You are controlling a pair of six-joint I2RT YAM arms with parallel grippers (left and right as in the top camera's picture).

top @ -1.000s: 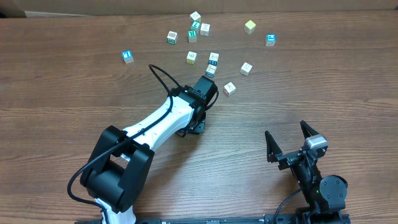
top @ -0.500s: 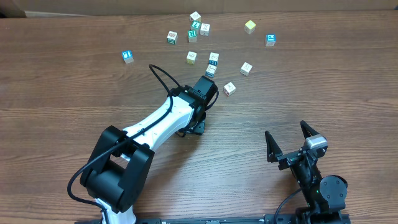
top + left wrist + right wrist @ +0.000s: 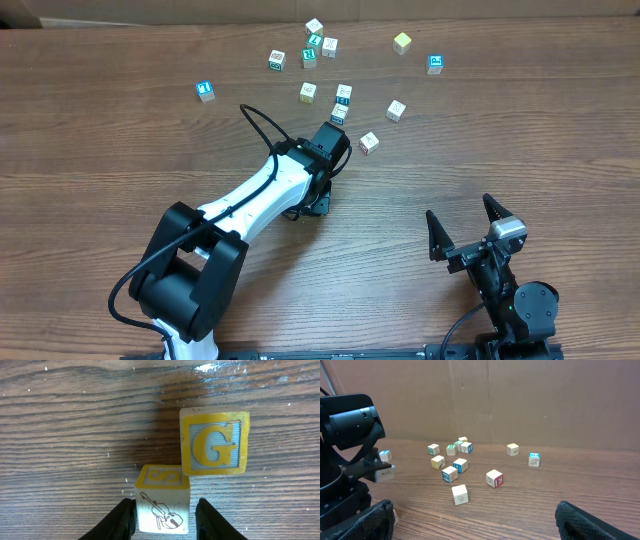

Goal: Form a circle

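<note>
In the left wrist view my left gripper point(image 3: 164, 506) is part open around a pale cube point(image 3: 163, 510) that has a violin drawing on its side and a yellow-framed S on top. The left finger is at its side and the right finger sits at its other side. A cube with a yellow G point(image 3: 214, 441) stands just beyond it to the right, and their corners overlap in view. From overhead the left arm point(image 3: 270, 190) hides both cubes. No circle of cubes shows in any view. My right gripper point(image 3: 459, 208) stands open and holds nothing.
Loose cubes are scattered at the table's far side: a pale yellow one point(image 3: 402, 42), a blue-faced one point(image 3: 435, 64), another blue-faced one point(image 3: 205, 90), a green-faced group point(image 3: 313, 45), and whitish ones point(image 3: 369, 143) point(image 3: 396, 110) nearest the left arm. A cardboard wall point(image 3: 520, 400) stands behind them.
</note>
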